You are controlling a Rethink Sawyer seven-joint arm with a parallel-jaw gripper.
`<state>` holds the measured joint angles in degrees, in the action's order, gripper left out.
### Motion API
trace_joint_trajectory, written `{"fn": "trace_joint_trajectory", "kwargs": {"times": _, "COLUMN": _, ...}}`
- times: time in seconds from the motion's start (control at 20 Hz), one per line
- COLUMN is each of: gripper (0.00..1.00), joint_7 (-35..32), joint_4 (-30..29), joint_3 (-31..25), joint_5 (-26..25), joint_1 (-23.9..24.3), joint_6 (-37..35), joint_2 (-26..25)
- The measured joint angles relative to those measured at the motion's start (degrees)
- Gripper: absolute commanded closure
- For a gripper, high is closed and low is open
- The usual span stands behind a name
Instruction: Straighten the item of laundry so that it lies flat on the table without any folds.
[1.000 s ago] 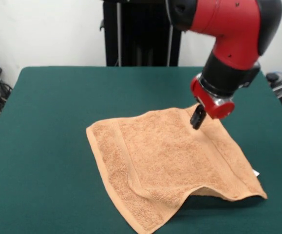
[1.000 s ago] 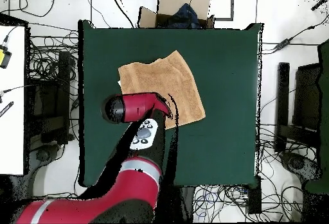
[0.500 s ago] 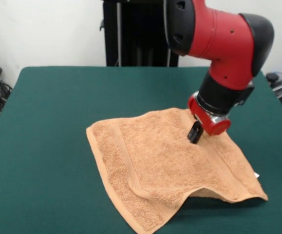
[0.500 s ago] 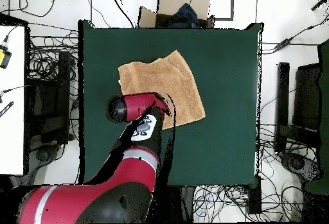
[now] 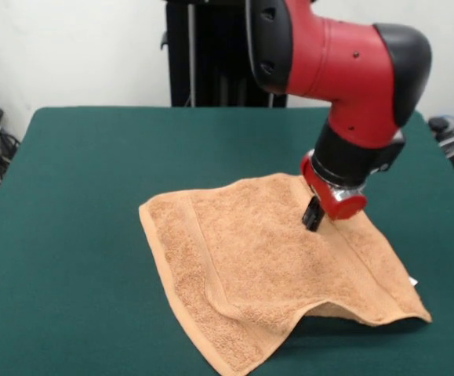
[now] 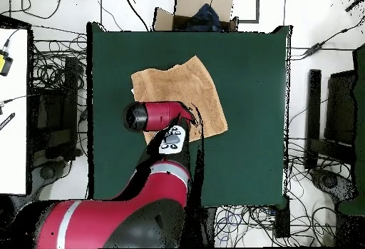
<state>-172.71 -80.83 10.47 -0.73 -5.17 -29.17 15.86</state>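
Arm bent steeply down, gripper (image 5: 312,217) on the towel (image 5: 266,266), grip seemingly closed but unclear.

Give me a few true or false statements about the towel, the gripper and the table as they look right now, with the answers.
1. The towel lies fully flat on the table. False: its near edge is humped up, with a shadow under it.
2. The gripper is at the towel's far right part. True.
3. The towel is blue. False: it is orange-tan.
4. The table top is dark green. True.
5. The towel hangs over the table's edge. False: it lies wholly on the top.
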Motion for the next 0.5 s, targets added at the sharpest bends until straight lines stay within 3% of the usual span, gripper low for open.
{"fn": "trace_joint_trajectory", "kwargs": {"times": 0.5, "gripper": 1.0, "joint_7": 0.0, "joint_4": -2.3, "joint_3": -1.67, "joint_5": 3.81, "joint_1": 2.37, "joint_6": 1.14, "joint_2": 0.85}}
